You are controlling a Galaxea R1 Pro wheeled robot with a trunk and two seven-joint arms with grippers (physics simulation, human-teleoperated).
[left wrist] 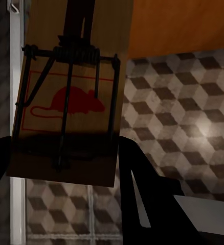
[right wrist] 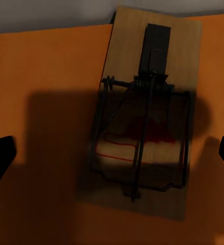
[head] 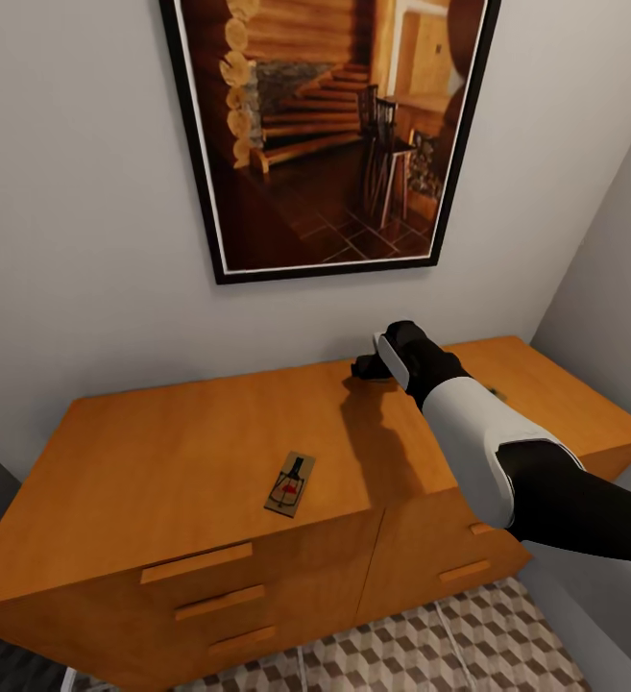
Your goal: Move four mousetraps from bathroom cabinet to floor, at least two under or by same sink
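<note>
Orange-brown wood fills the lower half of the head view: the cabinet (head: 209, 452) stands against a pale grey wall, with slot-handled drawers in its front; below it shows the bathroom floor (head: 469, 644), tiled in a brown, beige and white cube pattern; on the wall above hangs a black-framed picture (head: 329, 135) of a log-walled room with a staircase; one mousetrap (head: 290, 483) lies flat on the cabinet top near its front edge, with a red mark on its board; the right arm reaches over the top toward the back wall, its right pincer (head: 371, 366) low above the wood, casting a shadow.

Seen from the left wrist, another mousetrap (left wrist: 71, 97) is clamped by its lower edge in the left pincer (left wrist: 66, 168), hanging over the cube tiles; a red mouse outline is printed on the board under the dark spring and wire; no writing can be read.

Seen from the right wrist, a third mousetrap (right wrist: 145, 117) lies on the orange top near the wall; the right pincer's tips stand spread wide on either side, apart from it; the red mark is in shadow.
</note>
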